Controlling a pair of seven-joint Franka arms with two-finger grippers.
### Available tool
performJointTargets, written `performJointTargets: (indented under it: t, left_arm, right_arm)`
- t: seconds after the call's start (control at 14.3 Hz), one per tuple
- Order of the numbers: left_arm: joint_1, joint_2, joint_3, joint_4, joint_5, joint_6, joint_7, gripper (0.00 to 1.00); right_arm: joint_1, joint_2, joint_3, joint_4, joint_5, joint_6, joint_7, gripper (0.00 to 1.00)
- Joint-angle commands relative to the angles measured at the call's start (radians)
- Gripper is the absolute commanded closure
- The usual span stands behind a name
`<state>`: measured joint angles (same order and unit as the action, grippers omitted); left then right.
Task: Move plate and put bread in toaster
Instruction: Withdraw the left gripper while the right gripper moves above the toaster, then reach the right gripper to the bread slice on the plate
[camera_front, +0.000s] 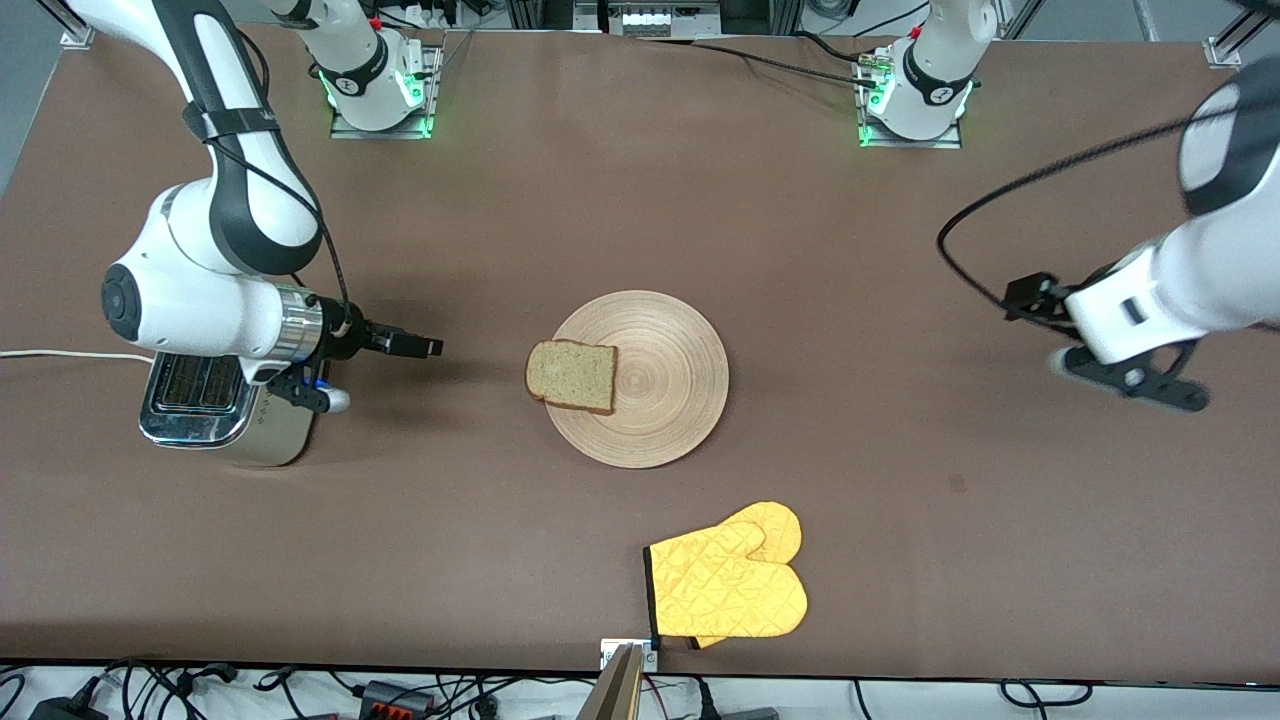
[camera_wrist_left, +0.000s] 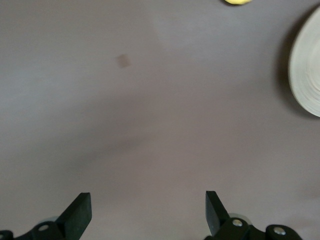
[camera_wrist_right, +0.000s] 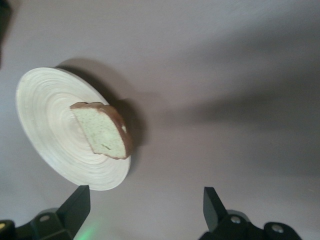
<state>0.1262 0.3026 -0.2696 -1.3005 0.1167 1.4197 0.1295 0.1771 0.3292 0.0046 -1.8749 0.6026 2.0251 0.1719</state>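
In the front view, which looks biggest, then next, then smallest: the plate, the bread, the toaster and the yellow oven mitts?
1. Plate
2. Oven mitts and toaster: too close to call, since an arm hides part of the toaster
3. Bread, clearly the smallest

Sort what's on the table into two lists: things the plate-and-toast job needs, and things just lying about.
Needed for the job:
- plate, mid-table
- bread, lying on the plate's edge toward the right arm's end
- toaster, at the right arm's end

Just lying about:
- yellow oven mitts, nearer the front camera than the plate
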Motion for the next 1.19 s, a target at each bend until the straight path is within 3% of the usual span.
performJointTargets:
  t: [0.0, 0.14, 0.28, 0.42, 0.49, 0.91, 1.12]
  left_arm:
    - [-0.117, -0.164, 0.203, -0.162, -0.067, 0.033, -0.060, 0.00]
    - [-0.140, -0.259, 0.236, -0.293, -0.069, 0.150, -0.102, 0.00]
    - [-0.151, -0.298, 0.263, -0.347, -0.074, 0.240, -0.082, 0.00]
    - [-0.181, -0.307, 0.268, -0.353, -0.074, 0.242, -0.079, 0.00]
    - [-0.183, -0.312, 0.266, -0.353, -0.074, 0.240, -0.079, 0.00]
    - [-0.197, -0.338, 0.296, -0.373, -0.074, 0.228, -0.079, 0.00]
    - [-0.194, -0.379, 0.296, -0.434, -0.095, 0.252, -0.088, 0.00]
  right_arm:
    - [0.016, -0.059, 0.009, -0.142, 0.055, 0.149, -0.080, 0.00]
    - [0.053, -0.070, 0.020, -0.238, 0.078, 0.300, -0.142, 0.00]
    - [0.085, -0.061, 0.020, -0.270, 0.223, 0.374, -0.243, 0.00]
    - [0.113, -0.041, 0.018, -0.268, 0.409, 0.392, -0.384, 0.00]
    - [0.117, -0.032, 0.018, -0.268, 0.454, 0.409, -0.463, 0.00]
    - [0.195, 0.037, 0.020, -0.254, 0.491, 0.581, -0.571, 0.00]
    - [0.219, 0.077, 0.020, -0.221, 0.650, 0.587, -0.659, 0.00]
